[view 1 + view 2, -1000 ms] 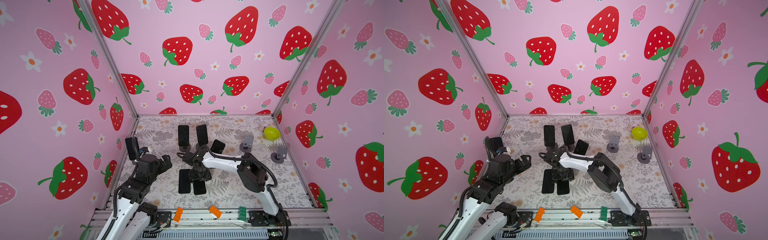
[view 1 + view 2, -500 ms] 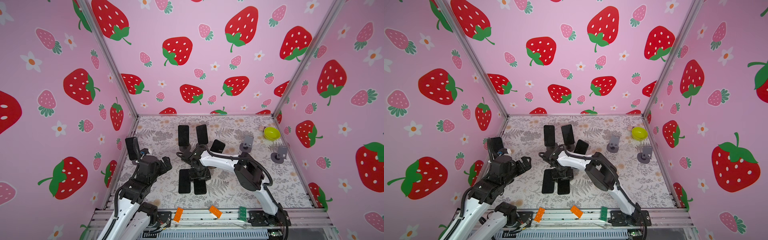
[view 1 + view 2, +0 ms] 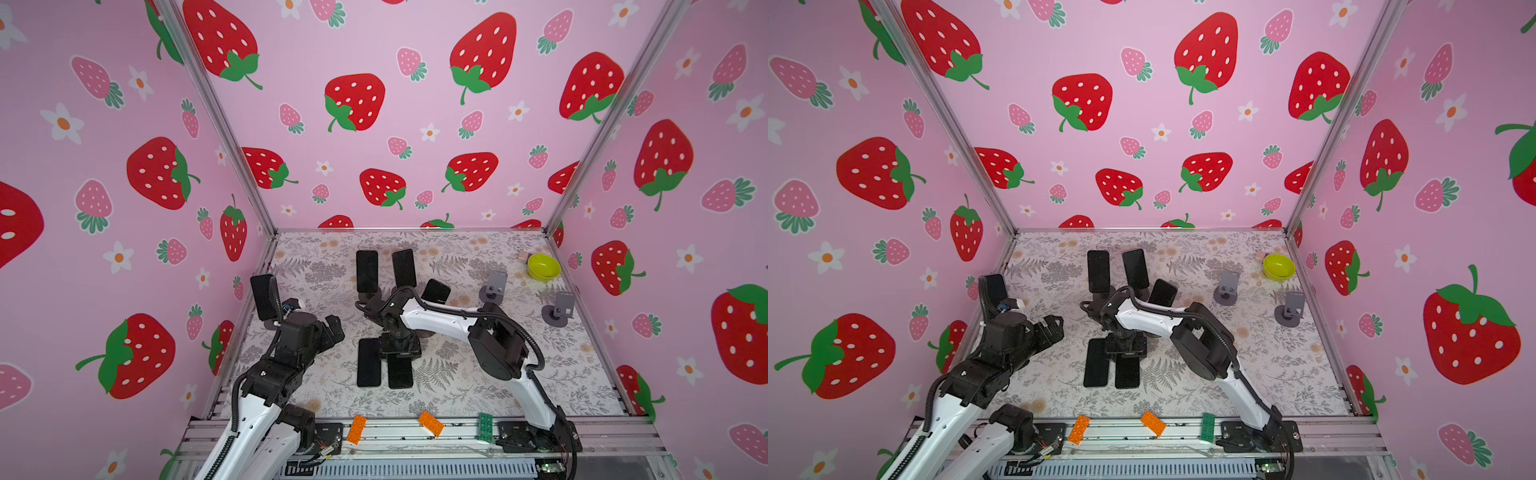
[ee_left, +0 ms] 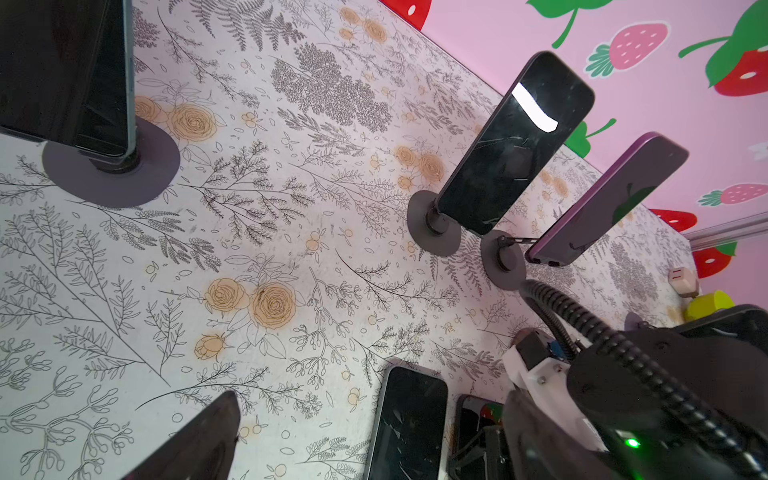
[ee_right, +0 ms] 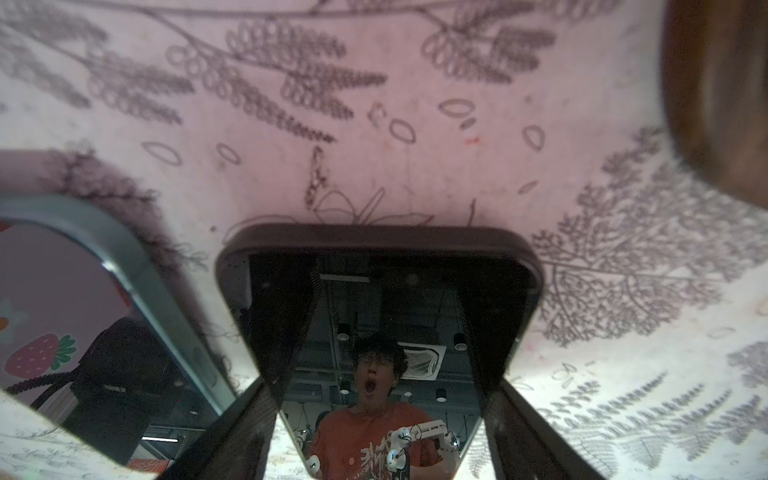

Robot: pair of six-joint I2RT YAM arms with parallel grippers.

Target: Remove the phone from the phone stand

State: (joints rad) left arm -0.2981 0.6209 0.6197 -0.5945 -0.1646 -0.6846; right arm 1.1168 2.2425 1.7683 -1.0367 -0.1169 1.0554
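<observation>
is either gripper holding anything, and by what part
The left gripper is open and empty. The right gripper's fingers straddle the long edges of the dark glossy rectangular phone lying flat on the floral table; whether they pinch it cannot be told.

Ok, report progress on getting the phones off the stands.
Done: middle stand and right stand empty; left flat phone lies on the table. In hand: right gripper straddles the second flat phone, grip unclear; left gripper open. Left: four propped phones, three at back, one by the left wall.
</observation>
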